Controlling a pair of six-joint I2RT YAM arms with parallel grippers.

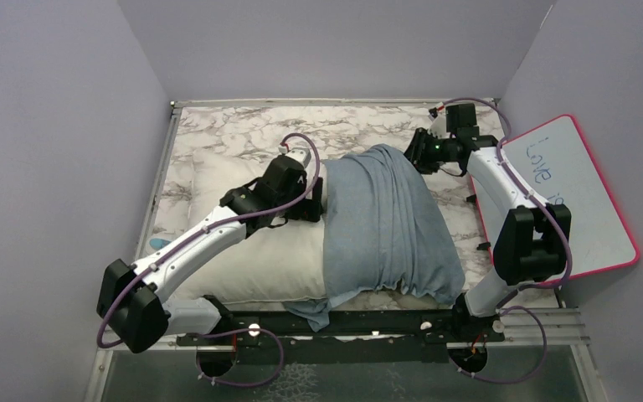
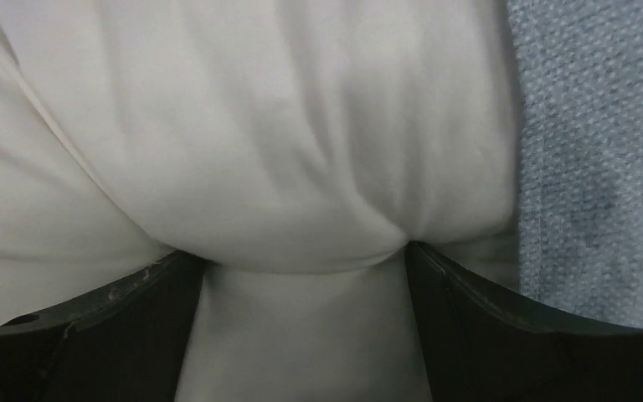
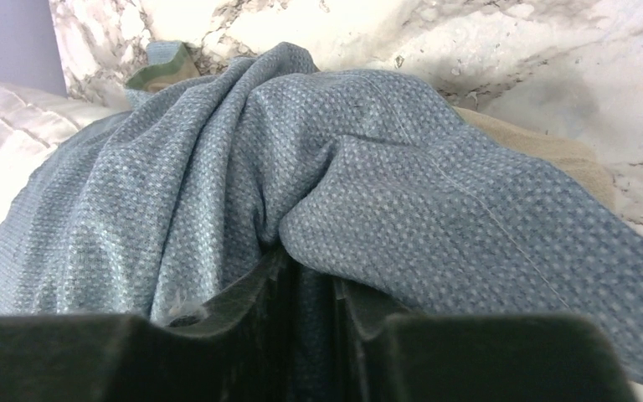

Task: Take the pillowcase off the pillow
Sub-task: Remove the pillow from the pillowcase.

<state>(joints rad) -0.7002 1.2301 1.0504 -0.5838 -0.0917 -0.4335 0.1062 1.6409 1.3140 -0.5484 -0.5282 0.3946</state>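
Note:
The white pillow [image 1: 243, 260] lies across the marble table, its right half under the grey-blue pillowcase [image 1: 385, 226]. My left gripper [image 1: 310, 205] presses down on the bare pillow right at the pillowcase's left edge. In the left wrist view the left gripper [image 2: 301, 251] stands open wide, with pillow [image 2: 259, 126] bulging between the jaws and pillowcase [image 2: 594, 151] at the right. My right gripper [image 1: 410, 155] is at the pillowcase's far right corner. In the right wrist view the right gripper [image 3: 310, 268] has its jaws narrowly apart, with a fold of pillowcase [image 3: 435, 193] filling the gap.
A pink-rimmed whiteboard [image 1: 573, 193] leans at the right beside the right arm. Marble tabletop [image 1: 234, 126] shows beyond the pillow, boxed in by grey walls. A black rail [image 1: 368, 322] runs along the near edge, with a pillowcase corner hanging over it.

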